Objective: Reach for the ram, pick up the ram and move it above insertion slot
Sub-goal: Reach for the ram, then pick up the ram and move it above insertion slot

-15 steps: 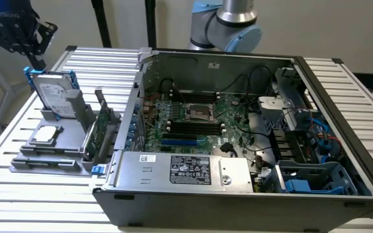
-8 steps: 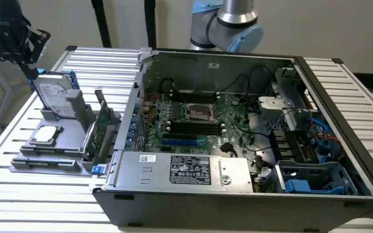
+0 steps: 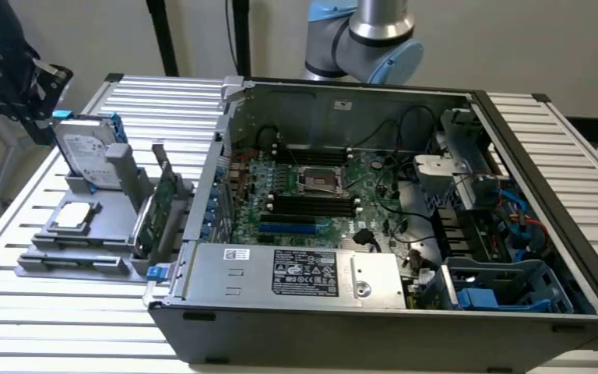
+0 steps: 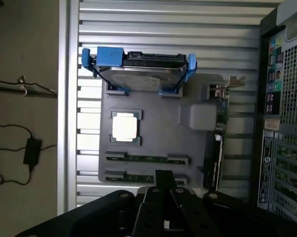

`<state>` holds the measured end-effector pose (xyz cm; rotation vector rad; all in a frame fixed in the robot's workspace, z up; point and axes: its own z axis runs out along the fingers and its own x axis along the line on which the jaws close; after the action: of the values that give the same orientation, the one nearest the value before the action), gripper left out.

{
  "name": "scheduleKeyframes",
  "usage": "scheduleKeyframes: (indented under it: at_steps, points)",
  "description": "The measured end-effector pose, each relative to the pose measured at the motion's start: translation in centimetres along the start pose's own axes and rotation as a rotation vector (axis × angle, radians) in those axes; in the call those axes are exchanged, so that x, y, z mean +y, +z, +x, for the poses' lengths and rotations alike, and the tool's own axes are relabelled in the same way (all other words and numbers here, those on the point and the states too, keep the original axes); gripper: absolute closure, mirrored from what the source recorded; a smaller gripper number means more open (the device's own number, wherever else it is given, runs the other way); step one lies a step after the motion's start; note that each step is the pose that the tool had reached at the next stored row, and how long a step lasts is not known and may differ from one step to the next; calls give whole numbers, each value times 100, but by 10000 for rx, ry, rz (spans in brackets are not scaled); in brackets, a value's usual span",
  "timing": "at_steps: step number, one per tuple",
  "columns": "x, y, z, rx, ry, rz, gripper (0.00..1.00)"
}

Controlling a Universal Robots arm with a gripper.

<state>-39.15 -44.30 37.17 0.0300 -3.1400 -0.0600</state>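
While the gripper (image 4: pixel 164 180) hangs over the grey holder (image 4: pixel 153 113) with its two fingertips drawn together and nothing between them, the ram (image 4: pixel 146 159) sits edge-up in a narrow slot of that holder, apart from the gripper. A second stick (image 4: pixel 131 177) of the same kind fills the parallel slot just beside it, along the holder's outer edge. In the wrist view the gripper's dark tip overlaps one end of this second stick.

At the holder's opposite edge a hard drive (image 4: pixel 138 74) leans in a blue bracket. Between the drive and the two sticks a square processor (image 4: pixel 125 127) rests in its recess. A tall green expansion card (image 4: pixel 221 123) with a metal bracket stands along the holder's edge nearest the computer case (image 3: pixel 382 343).

The holder lies on the slatted metal table (image 3: pixel 29 327), near the table's edge on the exterior view's left and just beside the open case. Inside the case the motherboard (image 3: pixel 310 195) faces up, with a row of dark memory slots (image 3: pixel 304 206) at its middle. The arm (image 3: pixel 367 35) rises behind the case's far edge.
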Motion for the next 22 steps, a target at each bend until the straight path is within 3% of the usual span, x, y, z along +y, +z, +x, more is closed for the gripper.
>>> scheduleKeyframes:
  at_steps: [14, 22]
  points:
    - [-298, 191, 27, 1, -3, 1, 89]
    - [-315, 191, 27, 0, -3, 0, 89]
